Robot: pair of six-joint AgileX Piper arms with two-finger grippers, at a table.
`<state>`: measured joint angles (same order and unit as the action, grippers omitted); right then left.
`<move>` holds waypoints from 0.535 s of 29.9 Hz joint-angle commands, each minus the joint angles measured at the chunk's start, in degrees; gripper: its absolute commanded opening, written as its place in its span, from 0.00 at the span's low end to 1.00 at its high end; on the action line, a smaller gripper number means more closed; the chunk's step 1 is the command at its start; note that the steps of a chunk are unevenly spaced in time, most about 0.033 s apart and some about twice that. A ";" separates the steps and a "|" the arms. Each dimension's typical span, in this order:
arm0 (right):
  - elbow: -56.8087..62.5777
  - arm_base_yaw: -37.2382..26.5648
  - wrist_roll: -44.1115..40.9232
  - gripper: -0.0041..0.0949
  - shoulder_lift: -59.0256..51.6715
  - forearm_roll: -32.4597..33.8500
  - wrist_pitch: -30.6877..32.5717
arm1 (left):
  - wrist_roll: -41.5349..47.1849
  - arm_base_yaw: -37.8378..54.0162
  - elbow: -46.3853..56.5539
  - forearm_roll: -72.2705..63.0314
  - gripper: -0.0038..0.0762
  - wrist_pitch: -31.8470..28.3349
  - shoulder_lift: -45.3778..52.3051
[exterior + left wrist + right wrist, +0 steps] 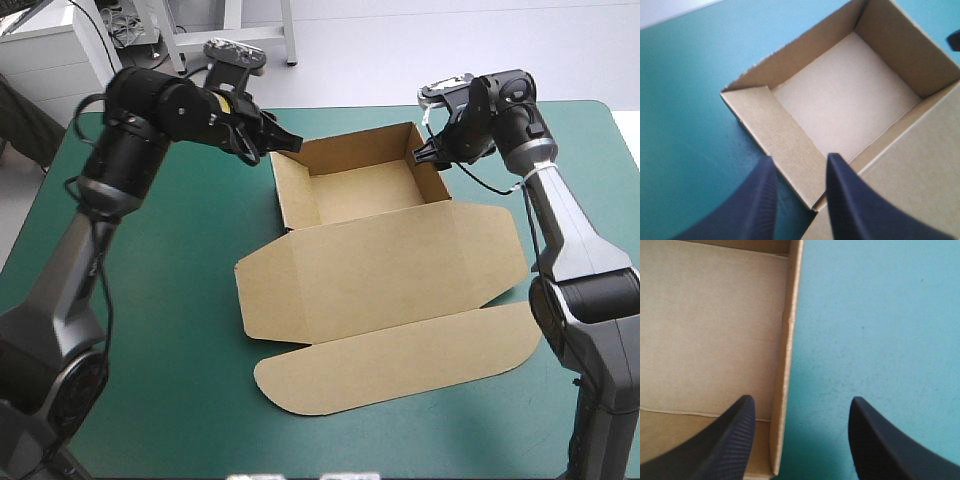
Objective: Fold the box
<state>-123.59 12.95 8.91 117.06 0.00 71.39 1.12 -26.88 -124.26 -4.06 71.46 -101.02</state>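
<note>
The brown box (365,190) stands toward the table's far side as an open tray with its walls raised. Its lid (380,265) lies flat toward the front, ending in a long rounded flap (400,360). My left gripper (287,141) is high above the tray's left wall near the far corner. In the left wrist view the left gripper (799,167) is open, with that wall (785,145) well below and beyond its fingers. My right gripper (424,153) is at the right wall. It is partly open (800,405), one finger over the tray floor, the other over the cover, astride the right wall (785,365).
Bare teal-green cover (150,330) lies left of the lid, and a narrower strip (590,160) lies right of the tray. The lid's front flap reaches close to the right arm's base at the front right.
</note>
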 commanded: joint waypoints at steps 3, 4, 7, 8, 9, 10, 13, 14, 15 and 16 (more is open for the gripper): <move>-1.82 -0.96 1.03 0.56 0.10 -1.78 -1.11 | -6.82 -0.26 2.12 -0.63 0.04 2.53 12.43; -1.82 -0.96 1.45 0.56 0.62 -2.26 -1.54 | -7.29 -0.26 3.50 -0.63 0.04 2.53 14.27; -1.82 -0.96 1.62 0.56 2.38 -5.05 -3.17 | -8.88 -0.26 9.09 0.02 0.04 2.53 19.35; -1.82 -0.96 1.62 0.56 2.96 -5.75 -4.15 | -8.88 -0.26 11.16 0.17 0.04 2.28 20.91; -1.82 -0.96 1.72 0.56 3.33 -6.47 -4.80 | -9.04 -0.26 14.03 0.17 0.04 1.79 22.77; -1.82 -0.96 1.89 0.56 3.81 -6.88 -5.52 | -9.43 -0.26 17.23 0.06 0.04 0.92 24.84; -1.82 -0.96 1.89 0.56 4.83 -7.83 -6.48 | -9.56 -0.26 28.89 -0.05 0.04 -4.55 31.71; -1.82 -0.96 1.89 0.56 5.05 -7.83 -6.48 | -9.56 -0.26 32.43 -0.05 0.04 -6.54 33.73; -1.82 -0.96 1.89 0.56 5.41 -7.83 -6.48 | -9.42 -0.26 36.99 -0.05 0.04 -9.19 36.30; -1.82 -0.96 1.89 0.55 5.64 -7.83 -6.48 | -9.32 -0.26 41.70 -0.05 0.04 -11.83 38.95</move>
<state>-123.59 12.37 10.23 125.80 -7.16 67.05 -8.33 -26.88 -90.85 -3.64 68.10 -69.06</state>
